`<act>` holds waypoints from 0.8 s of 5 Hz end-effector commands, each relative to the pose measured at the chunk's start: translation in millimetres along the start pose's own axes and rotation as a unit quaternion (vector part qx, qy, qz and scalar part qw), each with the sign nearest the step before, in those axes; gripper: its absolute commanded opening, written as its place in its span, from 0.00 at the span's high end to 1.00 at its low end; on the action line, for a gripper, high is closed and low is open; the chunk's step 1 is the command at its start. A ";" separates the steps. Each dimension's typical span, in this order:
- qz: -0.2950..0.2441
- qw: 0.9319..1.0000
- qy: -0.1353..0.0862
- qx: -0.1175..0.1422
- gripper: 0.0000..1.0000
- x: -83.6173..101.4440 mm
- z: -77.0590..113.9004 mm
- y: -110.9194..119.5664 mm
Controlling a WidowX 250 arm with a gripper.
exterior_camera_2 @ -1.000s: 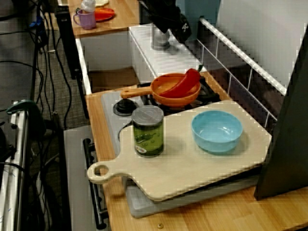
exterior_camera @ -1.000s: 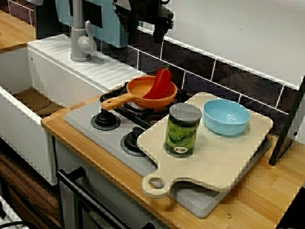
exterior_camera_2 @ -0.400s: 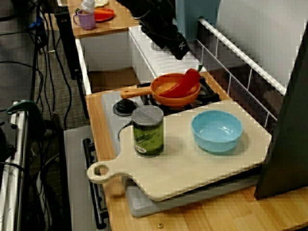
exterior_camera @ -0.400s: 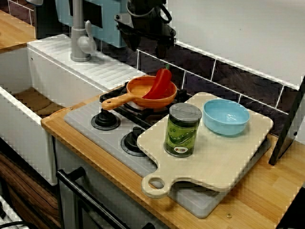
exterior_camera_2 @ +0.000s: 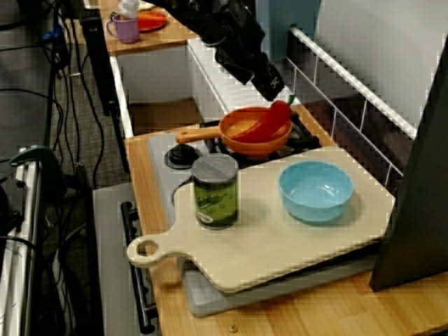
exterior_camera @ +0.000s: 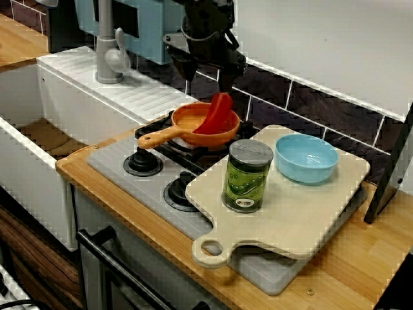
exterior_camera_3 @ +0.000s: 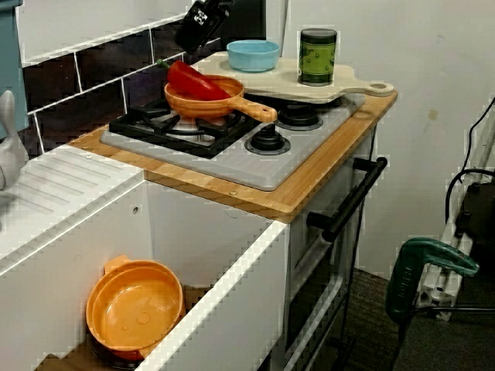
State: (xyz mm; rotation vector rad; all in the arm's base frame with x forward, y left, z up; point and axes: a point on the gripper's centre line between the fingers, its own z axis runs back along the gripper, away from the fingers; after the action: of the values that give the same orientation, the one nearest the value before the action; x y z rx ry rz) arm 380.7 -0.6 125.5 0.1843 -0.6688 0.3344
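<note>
My black gripper (exterior_camera: 208, 79) hangs open just above and behind a red pepper (exterior_camera: 216, 113), not touching it. The pepper leans in an orange pan (exterior_camera: 187, 128) on the back burner of the stove (exterior_camera: 116, 169). In the view from the side, the gripper (exterior_camera_2: 271, 84) reaches in from the upper left, a little above the pepper (exterior_camera_2: 271, 120) and the pan (exterior_camera_2: 241, 134). From the sink end, only the gripper's tip (exterior_camera_3: 195, 25) shows at the top edge, over the pepper (exterior_camera_3: 193, 79). Nothing sits between the fingers.
A wooden cutting board (exterior_camera: 303, 216) lies over the stove's right half, carrying a green can (exterior_camera: 246, 175) and a blue bowl (exterior_camera: 306, 157). A tiled wall runs close behind. To the left are a faucet (exterior_camera: 108, 51) and a sink holding an orange bowl (exterior_camera_3: 135, 309).
The gripper has moved right and down from higher above the pan to a spot just above the pepper in the pan. Everything else stays put.
</note>
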 end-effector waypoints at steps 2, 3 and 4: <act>-0.003 1.000 -0.024 0.002 0.00 6.8 -14.7 -6.6; 0.003 1.000 -0.022 0.002 0.00 3.8 -17.7 -5.4; 0.013 1.000 -0.017 0.011 0.00 2.0 -20.7 -4.2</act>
State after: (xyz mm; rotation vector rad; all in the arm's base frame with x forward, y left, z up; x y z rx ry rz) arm 389.8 0.0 94.4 0.2141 -0.6560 0.3515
